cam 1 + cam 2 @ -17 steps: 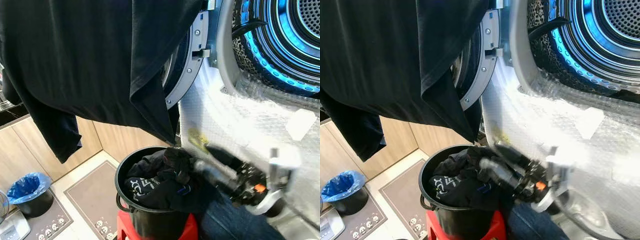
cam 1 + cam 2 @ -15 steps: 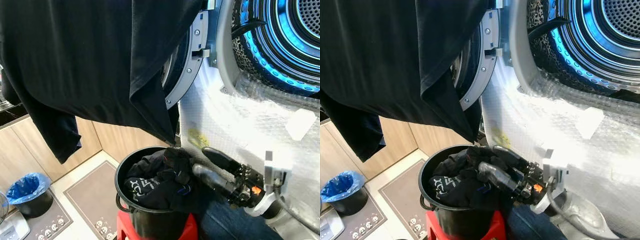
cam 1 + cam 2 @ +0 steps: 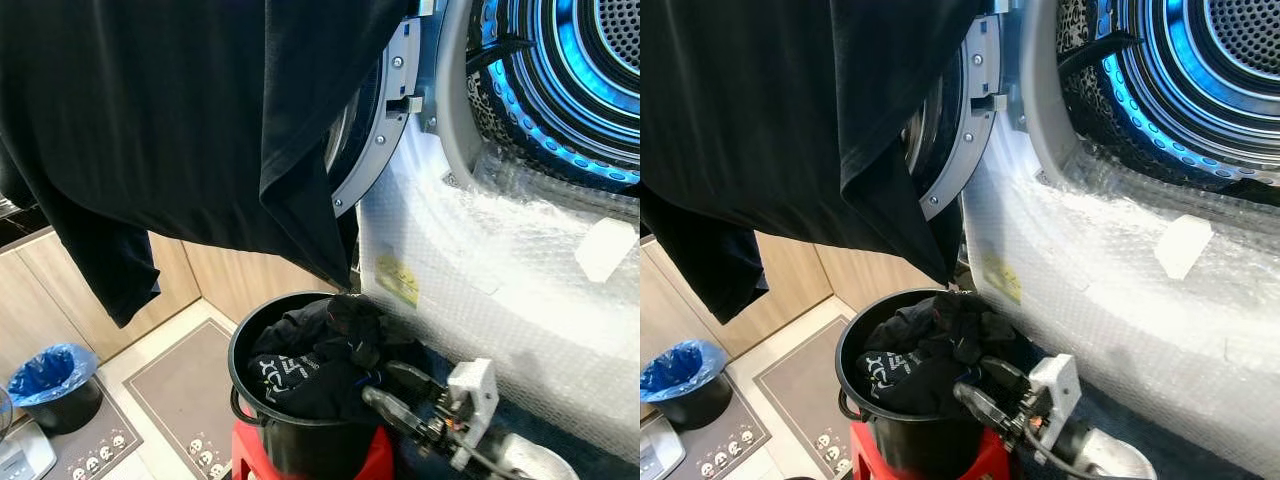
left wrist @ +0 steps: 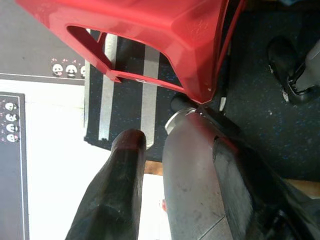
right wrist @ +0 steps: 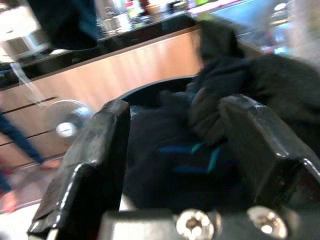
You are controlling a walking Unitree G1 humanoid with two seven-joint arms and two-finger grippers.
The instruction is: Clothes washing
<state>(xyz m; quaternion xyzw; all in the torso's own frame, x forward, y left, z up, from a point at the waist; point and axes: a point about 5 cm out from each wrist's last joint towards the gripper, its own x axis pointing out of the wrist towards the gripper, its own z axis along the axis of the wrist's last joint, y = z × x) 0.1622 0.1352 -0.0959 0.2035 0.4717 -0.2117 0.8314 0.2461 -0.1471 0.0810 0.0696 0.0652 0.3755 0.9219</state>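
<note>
Right gripper (image 3: pixel 385 385): low at the bucket's near rim, fingers parted wide, nothing held; the wrist view looks between both fingers at the heaped clothes.
Left gripper (image 4: pixel 175 150): hangs idle by the red stool (image 4: pixel 165 35), fingers apart, empty.
Dark clothes (image 3: pixel 315 365): piled above the rim of the black bucket (image 3: pixel 245 345), which stands on the stool just beside the washer.
Black garment (image 3: pixel 200 130): hangs across the upper view, in front of the open washer door (image 3: pixel 385 110).
Washer drum (image 3: pixel 570 80): open, blue-lit, up and to the right.
Handling: likely soft, light, limp; folds may tangle and drag neighbours out.
Best hold: pinch a raised bunched fold at the heap's top, near the gripper.
Bin with blue liner (image 3: pixel 50 385): on the floor, well apart.
</note>
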